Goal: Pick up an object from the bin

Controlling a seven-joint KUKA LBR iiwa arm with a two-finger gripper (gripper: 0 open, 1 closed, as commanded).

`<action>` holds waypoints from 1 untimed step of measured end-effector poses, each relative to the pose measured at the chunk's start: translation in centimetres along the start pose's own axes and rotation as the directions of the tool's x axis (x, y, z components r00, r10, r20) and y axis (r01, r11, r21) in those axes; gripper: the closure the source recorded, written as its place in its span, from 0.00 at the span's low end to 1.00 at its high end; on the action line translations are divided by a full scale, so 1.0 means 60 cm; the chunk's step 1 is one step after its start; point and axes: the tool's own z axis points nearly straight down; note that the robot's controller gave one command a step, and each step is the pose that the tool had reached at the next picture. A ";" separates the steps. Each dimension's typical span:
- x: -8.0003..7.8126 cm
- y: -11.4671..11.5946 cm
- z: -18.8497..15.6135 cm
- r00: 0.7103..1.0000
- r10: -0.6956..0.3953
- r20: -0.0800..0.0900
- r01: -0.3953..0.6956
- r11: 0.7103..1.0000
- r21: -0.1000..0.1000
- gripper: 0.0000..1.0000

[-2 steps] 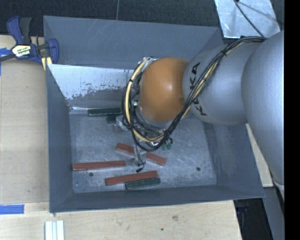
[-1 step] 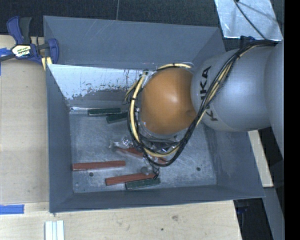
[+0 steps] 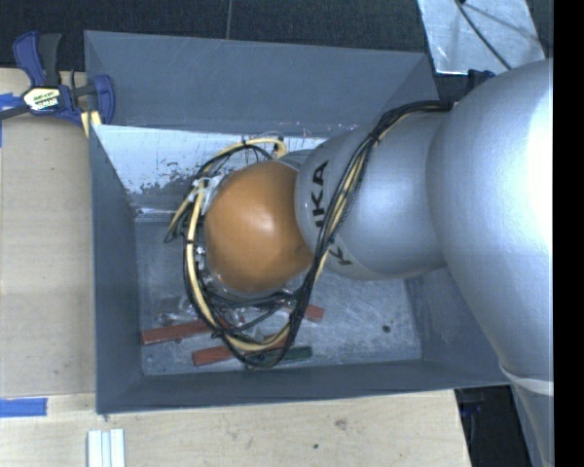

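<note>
My gripper (image 3: 239,317) is low in the bin's front half; a little of its grey body shows under the wrist. A long reddish-brown stick (image 3: 175,335) lies flat on the floor just to its left. A second, shorter reddish-brown stick (image 3: 214,355) lies in front of it, near the front wall. A dark green stick (image 3: 298,355) lies to the right of that one. The end of another reddish-brown piece (image 3: 314,312) pokes out on the gripper's right. What lies directly beneath the gripper is hidden.
The orange wrist cover and looped yellow and black cables hang over the middle of the bin. The thick silver arm covers the bin's right side. Bare floor shows at the front right and along the left wall.
</note>
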 end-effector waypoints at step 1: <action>0.000 -0.002 -0.002 1.000 0.006 0.002 -0.006 1.000 0.001 0.00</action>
